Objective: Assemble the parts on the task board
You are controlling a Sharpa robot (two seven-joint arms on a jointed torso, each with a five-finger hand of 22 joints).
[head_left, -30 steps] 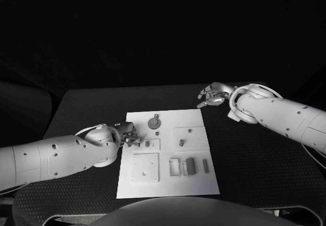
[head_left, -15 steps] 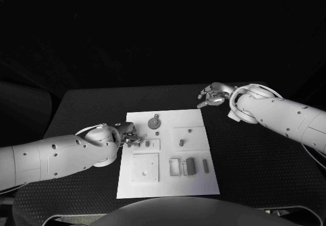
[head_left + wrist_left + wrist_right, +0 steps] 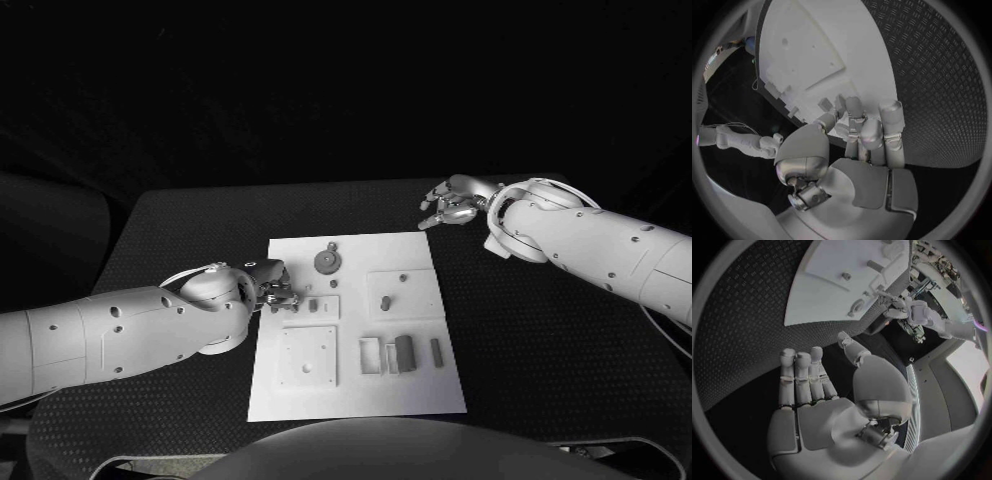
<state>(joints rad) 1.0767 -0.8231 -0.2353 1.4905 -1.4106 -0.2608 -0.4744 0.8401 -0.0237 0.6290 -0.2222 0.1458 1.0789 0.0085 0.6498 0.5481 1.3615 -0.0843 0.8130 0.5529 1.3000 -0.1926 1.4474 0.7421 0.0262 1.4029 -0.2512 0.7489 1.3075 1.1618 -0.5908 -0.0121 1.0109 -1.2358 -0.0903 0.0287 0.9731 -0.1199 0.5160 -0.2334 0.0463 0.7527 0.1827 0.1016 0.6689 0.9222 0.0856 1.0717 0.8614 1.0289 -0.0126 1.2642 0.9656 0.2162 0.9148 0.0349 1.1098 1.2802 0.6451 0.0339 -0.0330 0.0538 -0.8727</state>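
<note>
Our left hand (image 3: 274, 292) rests at the task board's (image 3: 418, 385) left edge, fingers pinching a small grey part (image 3: 293, 297): light, stiff and slippery, we judge, best taken by its sides. Beyond the board's far right corner, our right hand (image 3: 451, 201) hovers, fingers apart, holding nothing.

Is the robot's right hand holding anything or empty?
Empty. The right hand hovers over the black table with fingers spread, off the task board.

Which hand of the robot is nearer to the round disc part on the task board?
Left. The left hand is at the board's left edge, just below the round disc part. The right hand hovers off the task board, beyond its far right corner.
</note>
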